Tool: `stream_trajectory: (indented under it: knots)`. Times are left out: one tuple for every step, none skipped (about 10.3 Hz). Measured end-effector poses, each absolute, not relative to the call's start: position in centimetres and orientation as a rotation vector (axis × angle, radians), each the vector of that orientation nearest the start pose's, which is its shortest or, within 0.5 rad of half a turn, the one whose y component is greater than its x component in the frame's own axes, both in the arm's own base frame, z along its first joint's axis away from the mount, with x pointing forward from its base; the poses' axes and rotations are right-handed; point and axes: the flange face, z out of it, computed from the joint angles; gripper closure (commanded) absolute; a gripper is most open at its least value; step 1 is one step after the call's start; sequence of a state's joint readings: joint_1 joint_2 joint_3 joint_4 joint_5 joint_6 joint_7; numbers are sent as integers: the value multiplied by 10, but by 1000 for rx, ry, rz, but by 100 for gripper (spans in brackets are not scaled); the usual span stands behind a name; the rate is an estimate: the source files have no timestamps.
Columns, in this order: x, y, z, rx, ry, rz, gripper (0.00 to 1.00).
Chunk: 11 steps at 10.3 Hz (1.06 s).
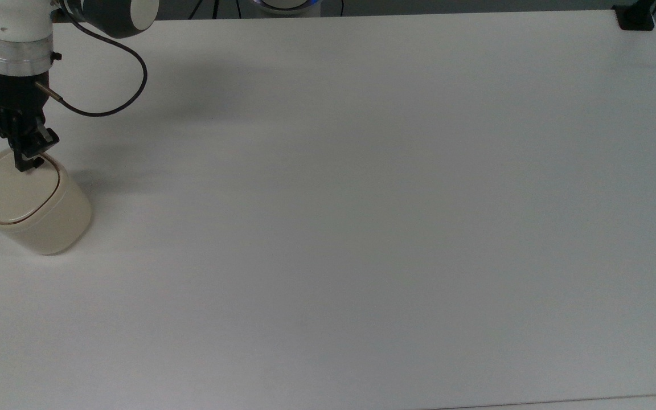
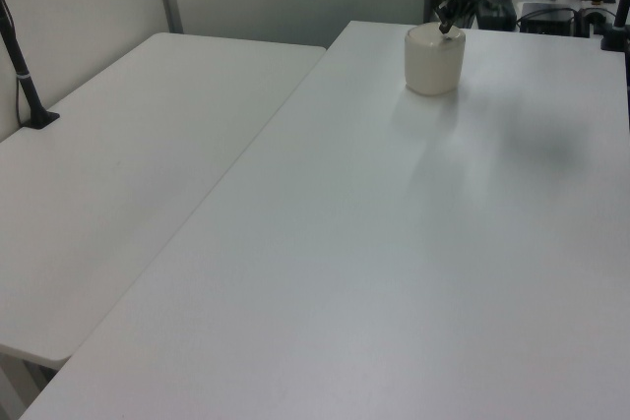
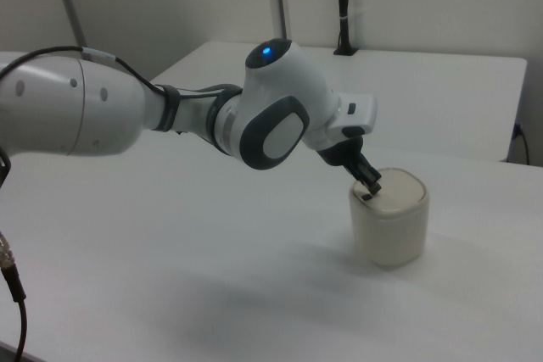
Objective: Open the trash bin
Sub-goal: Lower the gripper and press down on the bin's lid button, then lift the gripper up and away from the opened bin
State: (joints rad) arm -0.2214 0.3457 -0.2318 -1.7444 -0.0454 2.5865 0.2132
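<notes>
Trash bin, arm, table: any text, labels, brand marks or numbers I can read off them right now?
None readable. The trash bin has plain cream sides and lid, with no print. The arm carries a blue light but no legible marking. The table is bare white.

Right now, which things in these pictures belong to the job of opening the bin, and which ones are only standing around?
For the job:
- bin, lid down
- tool, its tip at the lid's rim, where the button sits

Just there:
- cable looping from the arm
- black clamp at the table's corner
- second table alongside
- black post at the back
</notes>
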Motion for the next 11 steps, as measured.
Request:
stream_trajectory:
  knots:
    - [626,-284,431,-3067,948,-789,100]
    - [627,-282,430,-3073,939,-791,100]
    - [628,-280,430,-3092,918,-790,100]
    - [630,-277,428,-3125,885,-788,100]
    - [630,-275,428,-3143,868,-789,100]
    - [630,-275,430,-3142,870,-793,100]
    - [630,-275,433,-3138,872,-803,100]
    - [628,-275,442,-3131,884,-806,100]
    - [624,-274,457,-3110,913,-799,100]
    - [616,-271,490,-3057,953,-811,100]
    - [609,-262,513,-3027,962,-797,100]
